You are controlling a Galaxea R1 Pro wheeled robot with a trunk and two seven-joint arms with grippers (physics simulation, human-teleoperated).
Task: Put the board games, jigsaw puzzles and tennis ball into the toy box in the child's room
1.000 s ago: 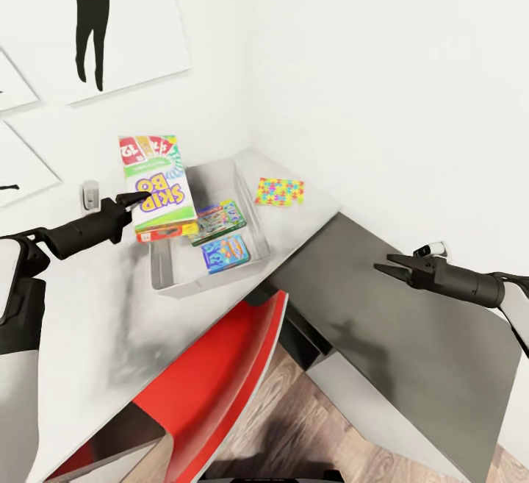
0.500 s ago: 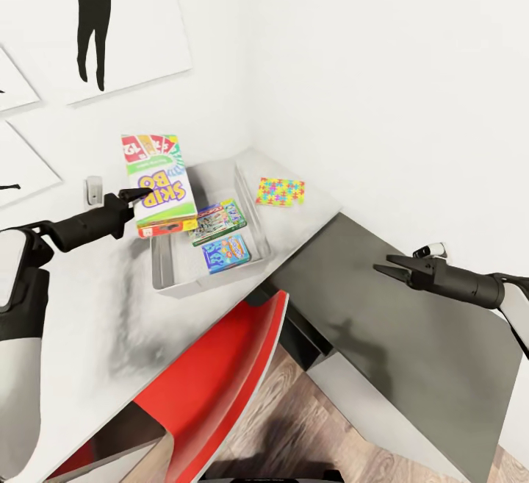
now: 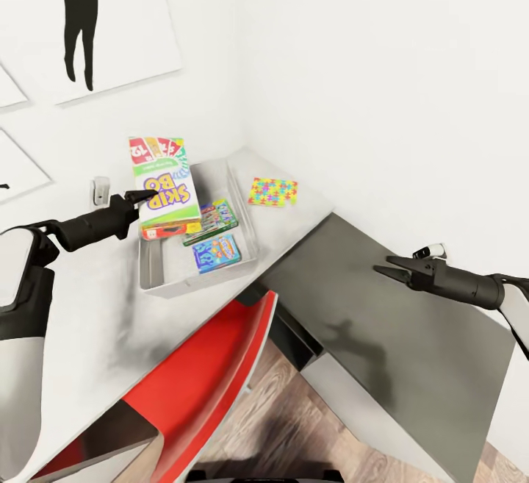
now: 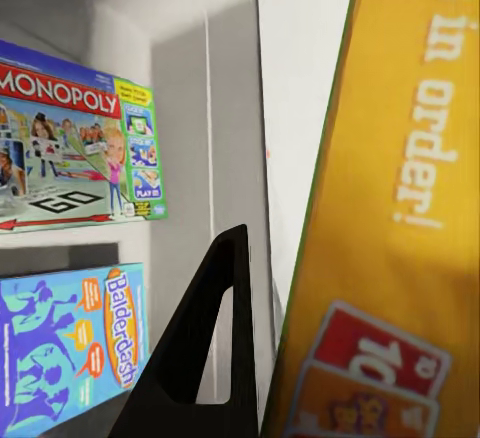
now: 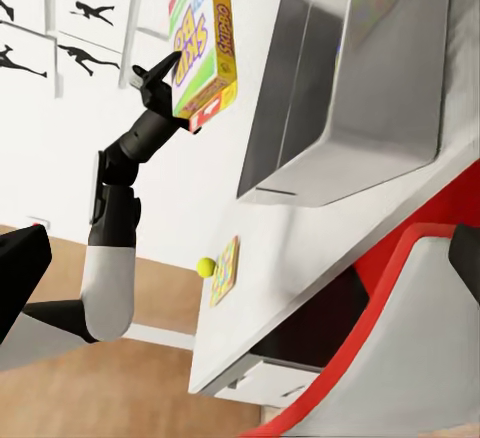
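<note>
While the Skip-Bo box hangs over the bin, these are the points that matter.

Skip-Bo box (image 3: 163, 187): held tilted above the far-left corner of the toy box, one long edge pinched, its lower end over the bin's left wall and not yet resting inside.
Left fingers (image 3: 144, 194): closed on the Skip-Bo box at its edge; the left wrist view shows one dark finger (image 4: 205, 343) beside the yellow side of the box.
Toy box (image 3: 165, 280): on the table (image 3: 88, 336) by the wall corner, already holding the Monopoly box (image 3: 213, 221) and the blue Balderdash box (image 3: 216, 253), lying flat side by side.
Puzzle (image 3: 272, 192): flat on the table just beyond the bin's right wall, still outside.
Second puzzle and ball: the right wrist view shows a yellow-green ball (image 5: 205, 267) touching a puzzle board (image 5: 225, 270) near the table's edge.
Right fingers (image 3: 382, 265): slightly parted, holding nothing, over the dark cabinet (image 3: 397, 336).
Risk: the edge grip looks thin, so the box may pivot; released here, it could catch the bin's rim and tip out onto the table.
</note>
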